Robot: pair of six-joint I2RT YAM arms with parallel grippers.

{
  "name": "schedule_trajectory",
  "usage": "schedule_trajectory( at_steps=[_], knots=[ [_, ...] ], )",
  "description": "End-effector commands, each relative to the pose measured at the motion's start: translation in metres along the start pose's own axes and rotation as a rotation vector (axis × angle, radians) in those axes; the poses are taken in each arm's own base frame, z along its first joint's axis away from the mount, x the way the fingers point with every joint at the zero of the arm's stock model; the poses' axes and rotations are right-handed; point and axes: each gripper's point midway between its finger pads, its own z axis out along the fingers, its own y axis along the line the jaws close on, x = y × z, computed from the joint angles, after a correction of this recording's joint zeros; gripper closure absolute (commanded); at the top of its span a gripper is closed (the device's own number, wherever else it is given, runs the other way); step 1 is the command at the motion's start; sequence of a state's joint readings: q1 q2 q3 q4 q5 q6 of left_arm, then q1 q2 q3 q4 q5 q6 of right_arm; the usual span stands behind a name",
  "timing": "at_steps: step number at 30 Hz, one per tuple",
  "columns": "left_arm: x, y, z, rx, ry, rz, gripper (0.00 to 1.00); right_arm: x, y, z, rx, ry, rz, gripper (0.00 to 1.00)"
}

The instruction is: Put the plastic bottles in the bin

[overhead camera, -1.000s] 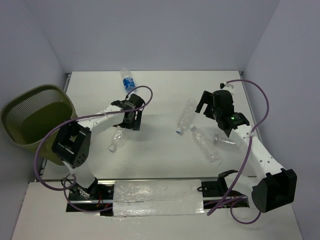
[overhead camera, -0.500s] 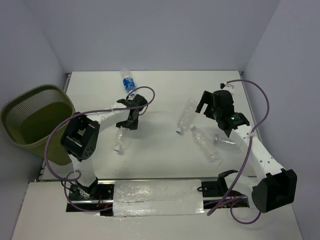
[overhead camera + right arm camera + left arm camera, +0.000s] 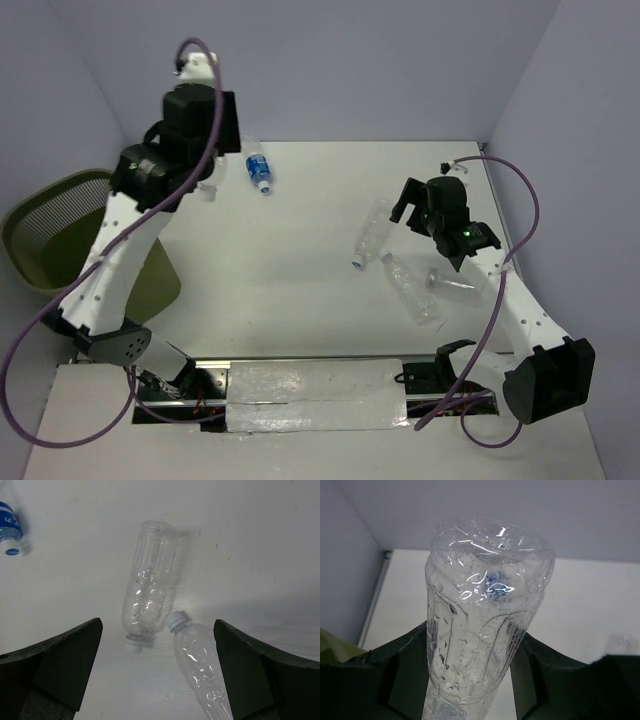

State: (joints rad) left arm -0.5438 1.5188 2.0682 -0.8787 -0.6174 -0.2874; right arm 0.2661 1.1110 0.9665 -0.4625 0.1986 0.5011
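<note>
In the left wrist view my left gripper is shut on a clear crinkled plastic bottle, base toward the camera. From above, that arm is raised high at the back left, with the gripper beside the olive-green mesh bin. A bottle with a blue label lies near the back of the table. Three more clear bottles lie right of centre. My right gripper hovers open over them. Its wrist view shows two white-capped bottles between the open fingers.
The bin stands off the table's left edge, partly hidden by the left arm. Grey walls close in the table at the back and sides. A metal rail with a white plate runs along the near edge between the arm bases.
My left gripper shut on the bottle at centre left, then lifted it high and swung it toward the back left. The right arm has not moved.
</note>
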Motion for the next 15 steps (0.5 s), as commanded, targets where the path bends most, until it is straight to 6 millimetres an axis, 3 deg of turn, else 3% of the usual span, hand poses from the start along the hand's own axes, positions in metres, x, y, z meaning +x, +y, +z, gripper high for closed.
schedule_trajectory(
  at_steps=[1,4,9,10,11,13,15],
  knots=[
    [-0.028,0.061,-0.025,-0.198,-0.069,0.031,0.55,-0.018,0.014,-0.008,-0.036,-0.028,0.009,0.0],
    [-0.05,0.116,-0.051,-0.331,-0.147,-0.106,0.54,-0.016,0.017,-0.008,-0.052,-0.018,0.011,0.0],
    [-0.047,0.192,-0.086,-0.588,-0.232,-0.217,0.52,-0.009,0.019,-0.004,-0.066,0.006,0.02,0.0],
    [-0.049,0.203,-0.1,-0.623,-0.26,-0.228,0.52,-0.007,0.021,-0.004,-0.077,0.015,0.027,0.0],
    [-0.046,0.209,-0.099,-0.656,-0.27,-0.229,0.52,-0.005,0.021,-0.003,-0.08,0.021,0.032,0.0],
    [-0.044,0.23,-0.115,-0.746,-0.296,-0.229,0.49,-0.003,0.024,-0.003,-0.092,0.025,0.042,0.0],
    [-0.036,0.245,-0.114,-0.816,-0.298,-0.234,0.47,0.0,0.025,-0.003,-0.102,0.034,0.048,0.0]
  ],
)
